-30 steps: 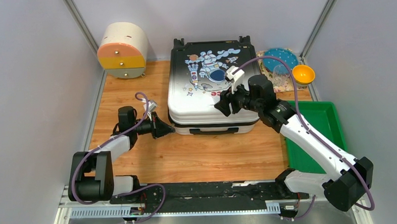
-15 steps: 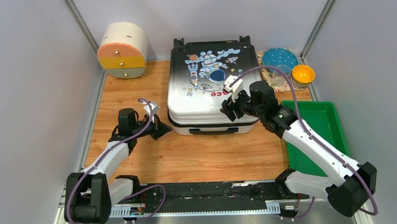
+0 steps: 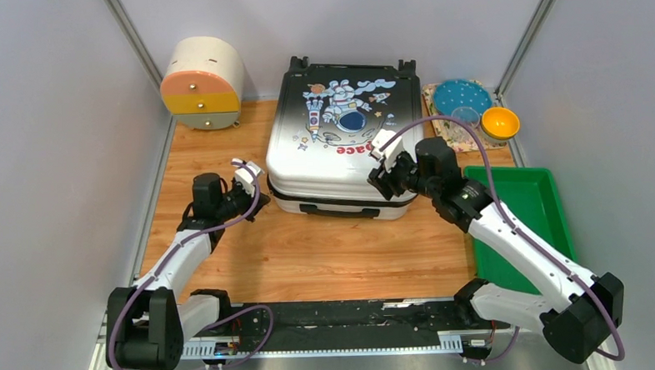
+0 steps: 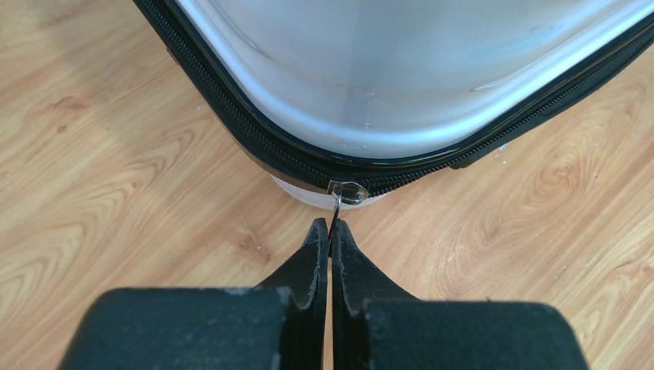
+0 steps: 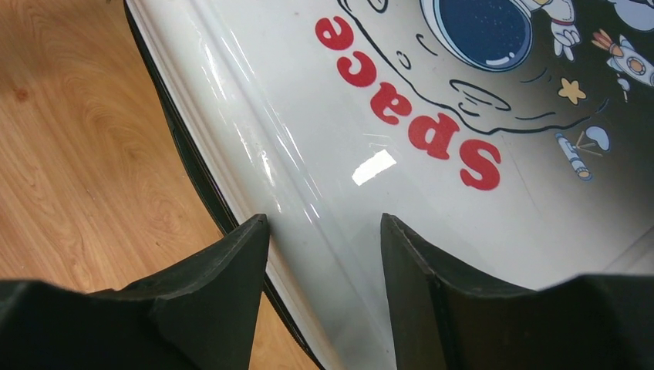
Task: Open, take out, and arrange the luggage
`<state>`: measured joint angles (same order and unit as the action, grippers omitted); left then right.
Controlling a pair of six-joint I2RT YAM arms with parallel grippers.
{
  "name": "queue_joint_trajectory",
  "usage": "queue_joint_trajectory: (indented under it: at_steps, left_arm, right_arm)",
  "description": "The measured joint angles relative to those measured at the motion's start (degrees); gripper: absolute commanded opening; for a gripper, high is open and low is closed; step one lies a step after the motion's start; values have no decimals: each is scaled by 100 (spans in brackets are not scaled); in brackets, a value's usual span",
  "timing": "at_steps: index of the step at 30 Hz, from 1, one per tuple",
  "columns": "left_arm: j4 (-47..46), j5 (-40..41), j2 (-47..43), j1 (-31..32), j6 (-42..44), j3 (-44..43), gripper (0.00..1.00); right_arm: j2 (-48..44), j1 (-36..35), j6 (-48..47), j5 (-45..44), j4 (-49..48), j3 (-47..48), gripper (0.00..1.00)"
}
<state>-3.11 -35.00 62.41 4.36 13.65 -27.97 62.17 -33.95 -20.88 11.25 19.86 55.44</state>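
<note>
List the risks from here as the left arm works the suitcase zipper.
1. The left gripper pinches only the thin zipper pull at its fingertips, right at the luggage corner; it may slip out on the curve.
2. The right gripper is open over the lid's near edge, clamping nothing, so the case may slide instead of unzipping.

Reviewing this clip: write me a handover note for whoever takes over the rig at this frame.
Left gripper: shut on the zipper pull at the near left corner of the luggage.
Right gripper: open, fingers astride the shell's near right edge, gripping nothing.
Luggage: lying flat on the table, lid up.
Done: zipper pull grasped.
Left: unzip, open the lid, take out and arrange the contents.
</note>
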Motion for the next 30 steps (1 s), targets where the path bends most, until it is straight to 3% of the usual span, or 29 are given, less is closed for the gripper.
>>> queue_joint_trajectory:
  at_steps: [3, 7, 12, 16, 18, 30]
  left_arm:
    - [13, -87, 28, -22, 184, -26, 0]
    - [52, -221, 79, -52, 236, -74, 0]
    - [61, -304, 120, -70, 214, -94, 0]
    - [111, -310, 149, -72, 168, -136, 0]
    - [127, -310, 151, -74, 146, -146, 0]
    - [114, -306, 140, -72, 24, -133, 0]
  right_arm:
    - [-85, 83, -127, 87, 57, -28, 59]
    - [-382, 103, -330, 595, 94, -216, 52]
    - [-610, -835, -634, 815, 83, -542, 50]
    - [-271, -2081, -861, 293, -13, -944, 52]
    - [76, -2371, -896, 17, -74, -1005, 56]
    - [1676, -2629, -868, -1390, -986, -927, 56]
